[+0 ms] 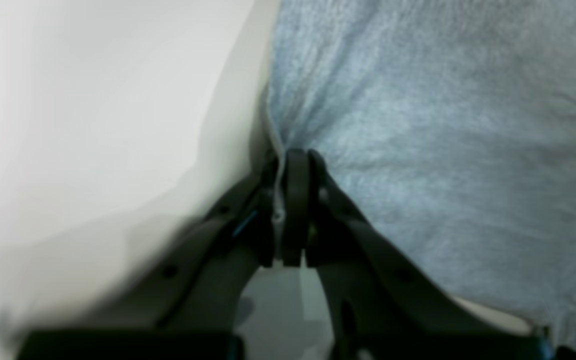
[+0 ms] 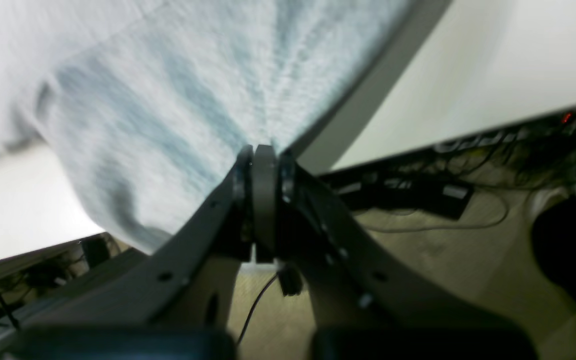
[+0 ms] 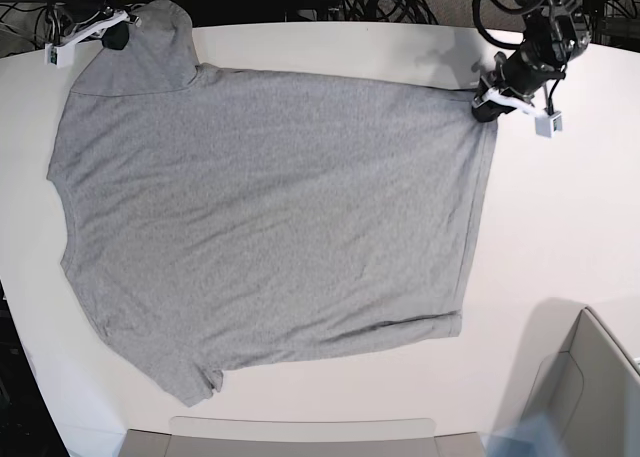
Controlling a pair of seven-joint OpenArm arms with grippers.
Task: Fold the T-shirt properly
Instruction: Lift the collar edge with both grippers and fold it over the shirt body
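The T-shirt (image 3: 270,227) lies spread flat on the white table (image 3: 560,237), plain grey side up, hem toward the base view's right and sleeves toward its left. The left gripper (image 1: 295,165) is pressed together on the hem corner at the far right of the garment; the wrist view shows fabric edge caught between the black fingers (image 1: 318,170). The right gripper (image 2: 263,155) is likewise clamped on grey fabric, at the sleeve near the far-left table edge. A grey box (image 3: 600,397) sits at the near-right corner.
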